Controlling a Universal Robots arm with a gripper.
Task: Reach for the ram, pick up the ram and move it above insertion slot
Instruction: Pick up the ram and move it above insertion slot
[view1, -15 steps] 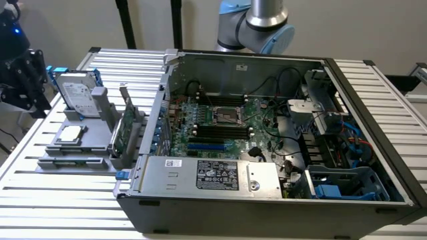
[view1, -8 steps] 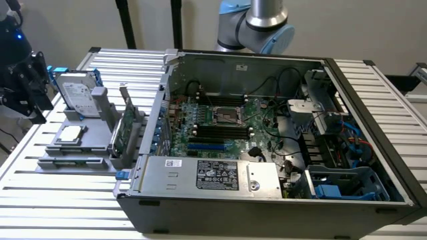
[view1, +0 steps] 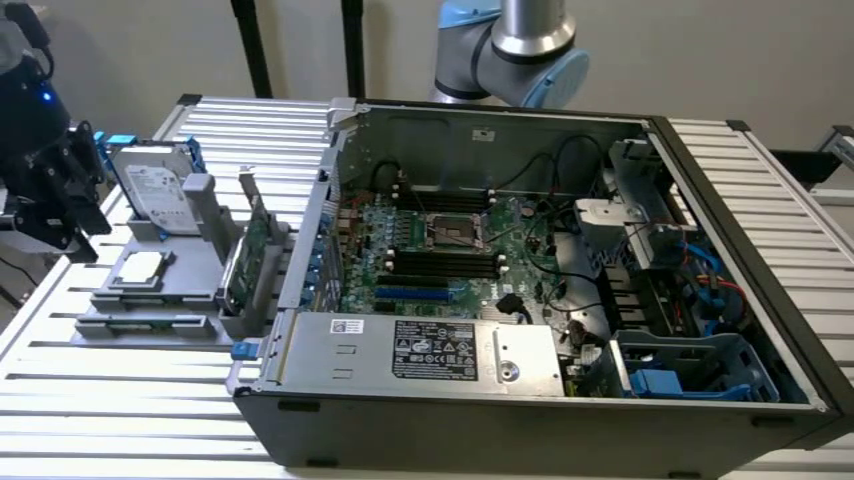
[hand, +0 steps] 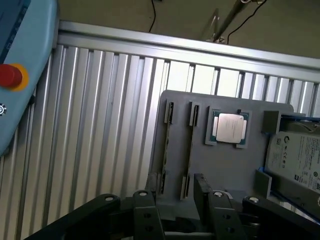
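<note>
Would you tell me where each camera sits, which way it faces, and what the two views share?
Exterior view: off the arm, raised, looking down into the open case and on the tray at the exterior view's left; an arm joint shows beyond the case.
Wrist view: on the wrist, looking down on the tray; the open gripper shows.
Shared: the tray, processor, hard drive and slatted table.
</note>
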